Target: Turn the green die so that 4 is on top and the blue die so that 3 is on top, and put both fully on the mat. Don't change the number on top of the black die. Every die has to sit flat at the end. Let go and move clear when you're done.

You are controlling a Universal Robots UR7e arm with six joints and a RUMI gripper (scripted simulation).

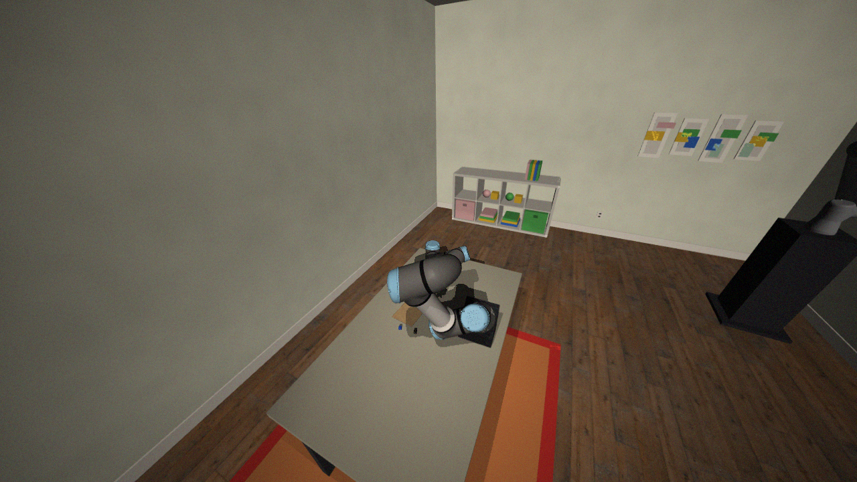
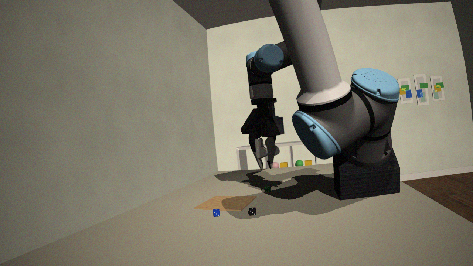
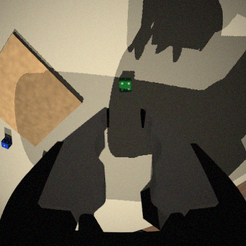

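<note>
My gripper (image 2: 266,169) (image 3: 124,109) is partly open, with a narrow empty gap between its fingertips. It points down and is above the table. The green die (image 2: 267,188) (image 3: 125,85) sits on the table in shadow, ahead of the fingertips in the wrist view. Its top number is unclear. The tan mat (image 1: 403,314) (image 2: 206,204) (image 3: 20,68) lies to the left. The blue die (image 1: 400,327) (image 2: 216,212) (image 3: 6,143) is off the mat, near its edge; a side face shows three pips. The black die (image 1: 415,330) (image 2: 252,211) is off the mat; three pips show on a side. Fingers mostly hide it in the wrist view.
The arm's base (image 1: 476,320) (image 2: 367,178) stands on the table (image 1: 383,395) (image 2: 185,241), right of the dice. A wall (image 2: 99,99) runs along the left. A shelf (image 1: 506,177) stands on the floor beyond the table. Arm shadows cover part of the mat.
</note>
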